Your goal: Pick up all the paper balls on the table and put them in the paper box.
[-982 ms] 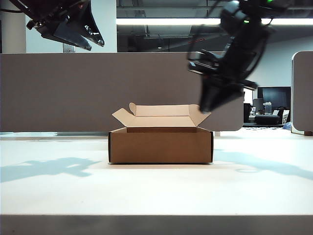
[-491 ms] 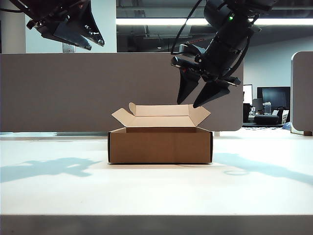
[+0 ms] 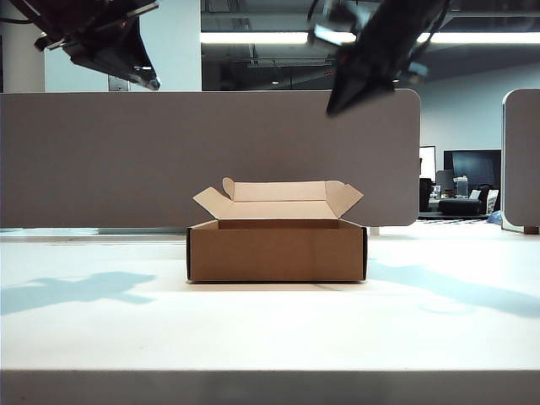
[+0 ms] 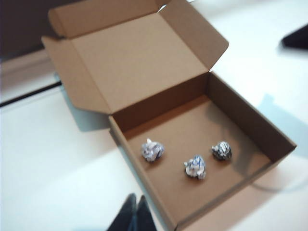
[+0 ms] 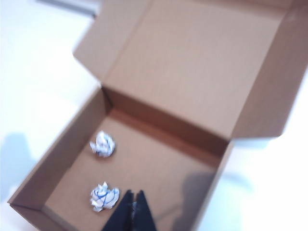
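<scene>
The paper box (image 3: 278,249) stands open in the middle of the table (image 3: 101,337), its flaps spread toward the back. In the left wrist view three paper balls (image 4: 152,149) (image 4: 195,167) (image 4: 222,150) lie on the floor of the box (image 4: 255,125). The right wrist view shows two of them (image 5: 103,143) (image 5: 104,196); its own fingers may hide the third. My left gripper (image 3: 148,82) (image 4: 134,198) hangs shut and empty high at the left, off the box. My right gripper (image 3: 333,108) (image 5: 134,193) is shut and empty, high above the box's right part.
A grey-brown partition panel (image 3: 101,160) runs behind the table, with another panel (image 3: 521,160) at the far right. Office monitors (image 3: 472,169) show beyond. The table's front edge (image 3: 270,371) runs straight across the near side.
My right gripper stood open just over the box, then rose well above it and shut. My left gripper's fingers closed while the arm stayed in place.
</scene>
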Robot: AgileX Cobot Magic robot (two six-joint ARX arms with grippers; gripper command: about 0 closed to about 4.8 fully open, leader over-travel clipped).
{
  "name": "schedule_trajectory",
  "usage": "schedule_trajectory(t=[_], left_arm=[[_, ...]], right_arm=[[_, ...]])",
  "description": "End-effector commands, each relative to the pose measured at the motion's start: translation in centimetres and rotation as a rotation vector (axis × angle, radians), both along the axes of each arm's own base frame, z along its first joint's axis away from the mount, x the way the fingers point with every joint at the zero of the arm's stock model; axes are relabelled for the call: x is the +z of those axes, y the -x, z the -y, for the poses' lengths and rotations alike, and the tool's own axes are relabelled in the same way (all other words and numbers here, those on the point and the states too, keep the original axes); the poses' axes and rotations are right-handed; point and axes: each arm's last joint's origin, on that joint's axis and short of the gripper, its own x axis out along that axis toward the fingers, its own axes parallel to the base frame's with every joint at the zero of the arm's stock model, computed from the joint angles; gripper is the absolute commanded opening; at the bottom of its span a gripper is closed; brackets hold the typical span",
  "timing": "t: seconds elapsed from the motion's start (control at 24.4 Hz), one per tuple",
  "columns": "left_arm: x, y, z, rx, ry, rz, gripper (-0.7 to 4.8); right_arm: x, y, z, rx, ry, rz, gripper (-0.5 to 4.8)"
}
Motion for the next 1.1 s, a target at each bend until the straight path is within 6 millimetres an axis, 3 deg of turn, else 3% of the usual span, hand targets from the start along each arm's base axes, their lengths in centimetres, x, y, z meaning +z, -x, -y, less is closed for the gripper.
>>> schedule_trajectory(t=[0.04, 0.29, 0.37, 0.57, 0.74, 0.78, 0.9, 1.1], left_arm=[[0.5, 0.9, -0.3, -0.016, -0.037, 0.014, 0.28], [2.4, 4.4, -1.6, -0.011, 0.000, 0.117, 0.25], [2.9, 7.1, -2.6, -0.001, 0.020, 0.174, 0.25], [2.6, 11.0, -4.1, 0.016, 0.040, 0.244, 0.25], [1.7, 14.0, -5.2, 0.027, 0.060, 0.278, 0.24], [1.0, 15.5, -5.7, 0.030, 0.074, 0.292, 0.24], [0.1, 17.3, -6.4, 0.045, 0.079, 0.318, 0.24], [-1.5, 19.2, -7.2, 0.056, 0.086, 0.344, 0.25]], right_arm=[[2.9, 1.9, 0.9, -0.018, 0.029, 0.093, -0.04], [8.0, 7.1, 3.3, -0.059, 0.098, 0.214, -0.04], [10.1, 10.2, 4.5, -0.084, 0.111, 0.260, -0.04], [11.6, 14.0, 6.3, -0.171, 0.155, 0.270, -0.04], [11.2, 16.8, 7.4, -0.179, 0.143, 0.299, -0.04], [10.3, 18.4, 8.0, -0.182, 0.137, 0.312, -0.04], [8.5, 20.7, 8.9, -0.184, 0.131, 0.324, -0.04], [4.9, 23.9, 10.1, -0.191, 0.112, 0.350, -0.04]])
